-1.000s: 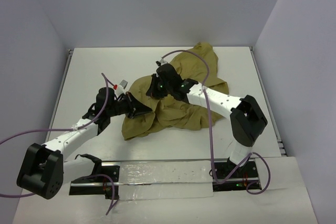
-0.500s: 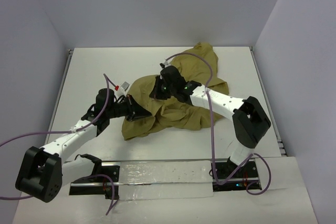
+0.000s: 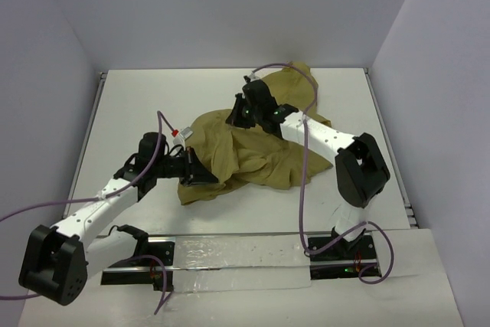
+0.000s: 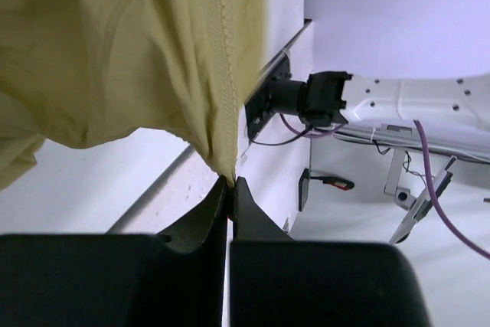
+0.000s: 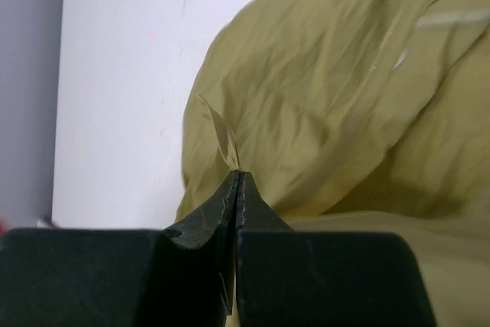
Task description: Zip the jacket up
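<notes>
The jacket (image 3: 256, 155) is lying crumpled on the white table (image 3: 145, 97). In the top view it is sitting a little toward 1 o'clock from the middle of the table. One part of it is reaching to the far edge at 12 o'clock, and its lowest corner is pointing toward 7 o'clock.

In the left wrist view the left gripper (image 4: 231, 181) is pinching a low corner of the cloth. The two black fingers are pressed together, with only the thin cloth between their tips. A stitched seam (image 4: 223, 59) is running down the hanging cloth straight into this pinch, and the cloth is spreading above the fingers toward 11 o'clock. From above, this gripper is touching the jacket at its 8 o'clock side.

In the right wrist view the right gripper (image 5: 236, 176) is also pressed together. It is holding a small thin flap (image 5: 220, 134) of the jacket, which is standing up out of the fingertips and leaning toward 11 o'clock. The rest of the cloth is lying in many folds behind it, toward 2 o'clock. From above, this gripper is sitting on the jacket's upper part, near its 11 o'clock side.

The white right arm (image 4: 413, 101) with a purple cable (image 4: 452, 212) is showing at 3 o'clock in the left wrist view.
</notes>
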Controlling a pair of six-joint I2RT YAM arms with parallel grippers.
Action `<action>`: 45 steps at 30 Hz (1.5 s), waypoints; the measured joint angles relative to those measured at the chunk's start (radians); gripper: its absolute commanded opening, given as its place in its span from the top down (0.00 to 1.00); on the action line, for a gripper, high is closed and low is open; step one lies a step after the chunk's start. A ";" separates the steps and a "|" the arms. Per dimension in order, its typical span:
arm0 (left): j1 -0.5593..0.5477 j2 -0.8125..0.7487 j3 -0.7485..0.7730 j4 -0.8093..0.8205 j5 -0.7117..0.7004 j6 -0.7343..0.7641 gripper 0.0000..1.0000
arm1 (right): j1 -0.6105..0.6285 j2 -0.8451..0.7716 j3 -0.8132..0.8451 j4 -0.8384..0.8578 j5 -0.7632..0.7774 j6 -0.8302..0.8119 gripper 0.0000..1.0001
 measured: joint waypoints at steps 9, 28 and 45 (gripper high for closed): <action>-0.002 -0.181 0.000 -0.138 -0.011 -0.003 1.00 | -0.098 0.142 0.207 -0.013 0.061 -0.032 1.00; -0.003 -0.456 0.001 -0.526 -0.126 -0.076 1.00 | -0.361 0.174 0.340 -0.028 0.199 -0.087 1.00; -0.009 -0.286 0.166 -0.623 -0.231 -0.026 1.00 | -0.570 0.118 0.341 -0.037 0.287 -0.147 1.00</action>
